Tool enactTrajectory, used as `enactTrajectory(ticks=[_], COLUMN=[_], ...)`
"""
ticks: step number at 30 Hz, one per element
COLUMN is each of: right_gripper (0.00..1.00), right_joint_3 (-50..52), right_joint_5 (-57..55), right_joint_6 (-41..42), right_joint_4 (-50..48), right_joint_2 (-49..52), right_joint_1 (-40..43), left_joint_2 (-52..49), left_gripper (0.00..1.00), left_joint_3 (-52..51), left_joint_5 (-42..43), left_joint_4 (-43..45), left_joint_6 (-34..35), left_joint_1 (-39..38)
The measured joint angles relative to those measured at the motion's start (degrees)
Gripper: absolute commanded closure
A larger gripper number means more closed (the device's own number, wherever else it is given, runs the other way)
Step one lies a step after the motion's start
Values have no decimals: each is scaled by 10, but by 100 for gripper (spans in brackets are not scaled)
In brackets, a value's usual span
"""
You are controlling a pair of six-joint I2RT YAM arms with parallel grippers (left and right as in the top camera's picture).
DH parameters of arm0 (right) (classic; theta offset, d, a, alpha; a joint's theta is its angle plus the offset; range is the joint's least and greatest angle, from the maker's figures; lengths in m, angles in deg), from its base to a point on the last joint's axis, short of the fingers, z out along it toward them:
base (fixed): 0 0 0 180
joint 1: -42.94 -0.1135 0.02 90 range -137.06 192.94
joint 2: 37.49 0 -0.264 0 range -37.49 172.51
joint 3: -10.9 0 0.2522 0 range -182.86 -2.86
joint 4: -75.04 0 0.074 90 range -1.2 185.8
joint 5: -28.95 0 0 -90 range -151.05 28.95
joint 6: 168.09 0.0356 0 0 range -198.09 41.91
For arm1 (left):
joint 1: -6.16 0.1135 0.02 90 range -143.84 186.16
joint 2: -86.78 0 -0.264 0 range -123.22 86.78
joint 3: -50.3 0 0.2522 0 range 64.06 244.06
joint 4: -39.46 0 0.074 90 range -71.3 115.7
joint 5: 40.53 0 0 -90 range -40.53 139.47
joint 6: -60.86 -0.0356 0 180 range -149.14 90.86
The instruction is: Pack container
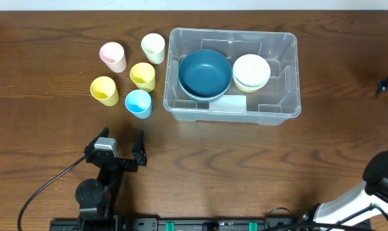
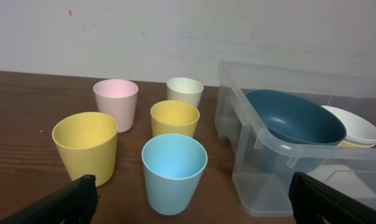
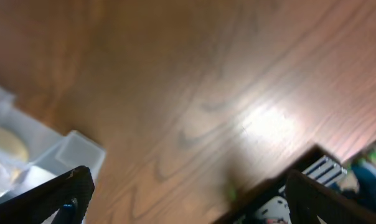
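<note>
**Overhead, left-wrist and right-wrist views of the packing scene.** The container (image 1: 271, 114), a clear rectangular bin, stands on the wooden table (image 1: 277, 167) at the far middle, slightly right of centre. Inside it, a dark blue bowl (image 1: 205, 72) fills the left half. A white bowl (image 1: 251, 69) lies in the right half, just beside the blue one, nested on something pale yellow.

Five cups stand upright in a loose cluster on the table to the left of the container, none touching it:
- a pink cup (image 1: 112, 56)
- a cream cup (image 1: 153, 47)
- a small yellow cup (image 1: 142, 76)
- a larger yellow cup (image 1: 104, 90)
- a light blue cup (image 1: 139, 102)

The left gripper (image 1: 122, 136) is held well above the table, on the near side of the cups. Its fingers are spread wide and hold nothing, and its camera faces the cups and the container's left end.

The right gripper (image 3: 188, 180) also has its fingers spread wide and empty. In its blurred view it looks down on bare table, with one corner of the container at the lower left.
</note>
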Motion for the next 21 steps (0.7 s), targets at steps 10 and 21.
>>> enactTrajectory(ticks=[10,21], right_gripper=[1,1], right_joint_3=[128,133], right_joint_5=[3,4], right_joint_6=[7,7], right_joint_4=[-35,-40], right_joint_2=[0,0], right_joint_1=[10,10], left_joint_2=[0,0], left_gripper=[2,2], left_joint_3=[0,0], left_joint_5=[0,0], left_joint_4=[0,0], left_joint_6=[0,0], left_joint_1=[0,0])
